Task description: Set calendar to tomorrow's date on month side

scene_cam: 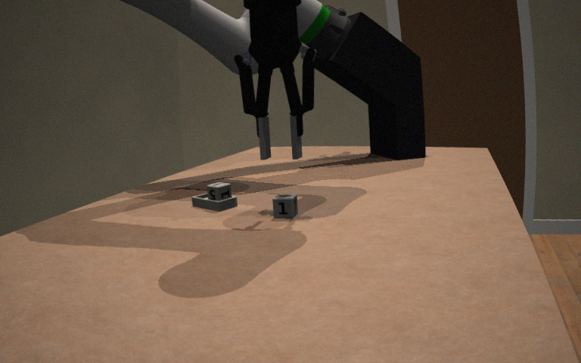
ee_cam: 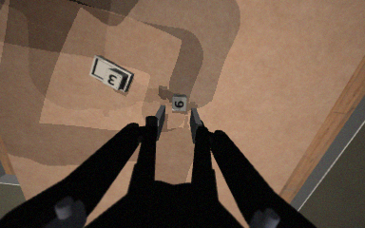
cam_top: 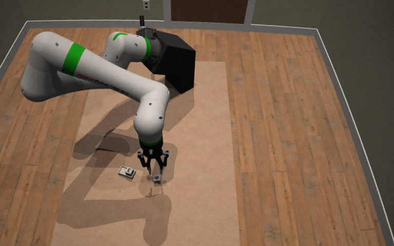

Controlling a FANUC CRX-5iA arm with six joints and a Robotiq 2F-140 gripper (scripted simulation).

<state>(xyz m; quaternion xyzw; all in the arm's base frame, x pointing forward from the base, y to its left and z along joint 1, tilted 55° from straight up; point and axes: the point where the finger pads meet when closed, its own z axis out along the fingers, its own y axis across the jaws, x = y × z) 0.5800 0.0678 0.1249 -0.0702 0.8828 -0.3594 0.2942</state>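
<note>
Wrist view looks down between two dark fingers narrowed to a small gap with nothing between them; the gripper (ee_cam: pixel 176 116) hangs in the air above the tan table top (ee_cam: pixel 266 71). Just past the fingertips, toward 12 o'clock, a loose cube (ee_cam: pixel 179 103) sits on the table with a 6 on its upper face. Toward 10 o'clock, well apart from it, the tray (ee_cam: pixel 101 70) holds the other cube (ee_cam: pixel 115 79), which shows a 3 on top and fills only one end of the tray. From the exterior view the gripper (scene_cam: pixel 278 150) is well above both cubes; the loose cube (scene_cam: pixel 284 206) shows a 1 on its near side, and the tray (scene_cam: pixel 212 202) lies at its 9 o'clock. The black pedestal (scene_cam: pixel 385 85) stands at the table's far end.
</note>
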